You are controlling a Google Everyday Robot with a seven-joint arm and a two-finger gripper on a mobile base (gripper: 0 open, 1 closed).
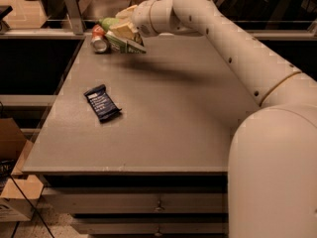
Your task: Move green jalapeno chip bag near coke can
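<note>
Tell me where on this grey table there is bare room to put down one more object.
The whole right half and the near edge of the grey table are bare, bordered on the left by the dark blue bar wrapper. The far left corner is crowded: the pincer holds the crinkly light-green chip bag there, beside the red soda can.

Dark blue bar wrapper [102, 102] lies flat, left of centre on grey table [178, 128]. Cardboard box [14, 202] on floor, near left.
</note>
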